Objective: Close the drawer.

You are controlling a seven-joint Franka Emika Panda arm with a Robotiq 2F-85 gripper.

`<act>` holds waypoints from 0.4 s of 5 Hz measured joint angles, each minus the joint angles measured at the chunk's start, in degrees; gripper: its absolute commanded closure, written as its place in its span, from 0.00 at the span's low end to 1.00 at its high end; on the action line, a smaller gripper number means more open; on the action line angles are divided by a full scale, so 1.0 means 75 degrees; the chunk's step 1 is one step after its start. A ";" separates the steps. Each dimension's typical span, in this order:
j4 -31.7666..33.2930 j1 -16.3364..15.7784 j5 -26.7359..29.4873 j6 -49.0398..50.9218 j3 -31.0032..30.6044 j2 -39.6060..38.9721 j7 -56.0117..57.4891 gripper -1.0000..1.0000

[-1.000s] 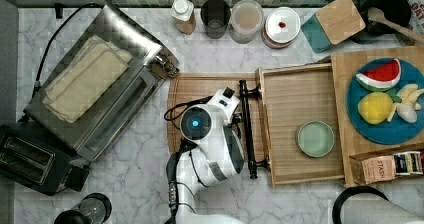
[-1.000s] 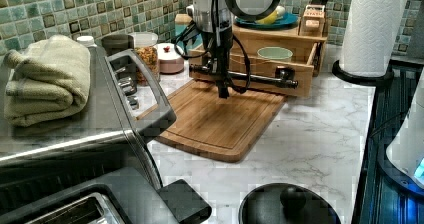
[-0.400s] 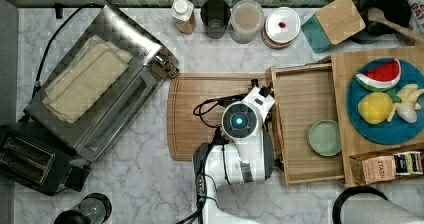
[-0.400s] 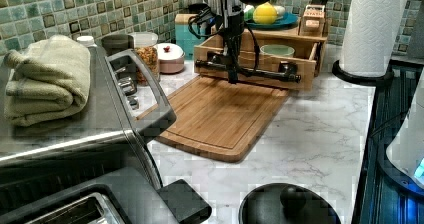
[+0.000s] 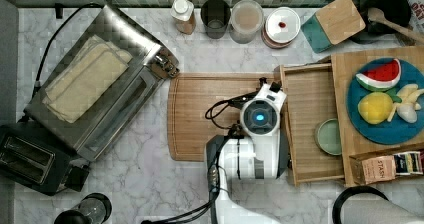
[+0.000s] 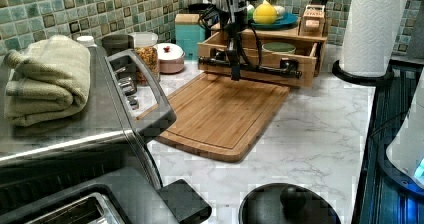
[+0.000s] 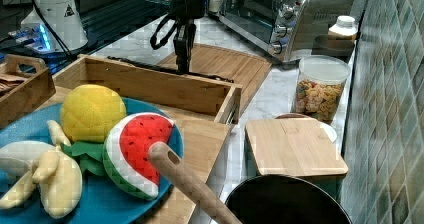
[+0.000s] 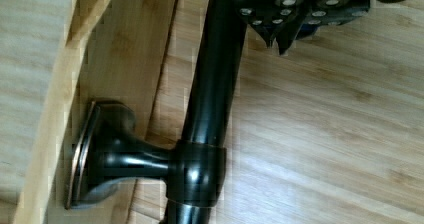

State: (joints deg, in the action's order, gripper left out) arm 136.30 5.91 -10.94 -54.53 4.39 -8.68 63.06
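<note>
The drawer [image 5: 309,109] is a light-wood tray, part way out from under the wooden shelf [image 5: 350,149], with a green bowl [image 5: 328,136] inside. Its long black bar handle [image 6: 265,67] faces the cutting board [image 5: 205,119]. My gripper [image 6: 235,73] hangs straight down, shut, its fingertips resting against the handle's cutting-board side. From the right view the gripper [image 7: 183,59] stands just behind the drawer's front wall [image 7: 150,91]. Up close, the gripper [image 8: 281,40] sits beside the handle [image 8: 212,94], not around it.
A toaster oven [image 5: 100,84] with its door closed and a toaster [image 5: 30,159] stand at the top view's left. Jars [image 5: 245,19] line the back wall. A blue plate [image 5: 400,131] of toy fruit sits on the shelf. A paper towel roll [image 6: 375,29] stands nearby.
The gripper and the drawer have moved together to the top view's right, the drawer sliding further under the shelf. More of the cutting board is uncovered.
</note>
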 measured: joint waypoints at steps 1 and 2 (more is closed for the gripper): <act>-0.0492 0.0163 0.0483 0.0399 0.0424 -0.0297 0.1022 1.00; -0.1119 0.0417 0.0504 0.0668 0.0781 -0.0733 0.1373 1.00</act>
State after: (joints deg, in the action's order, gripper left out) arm 127.91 9.04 -7.16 -49.52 10.25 -14.18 73.35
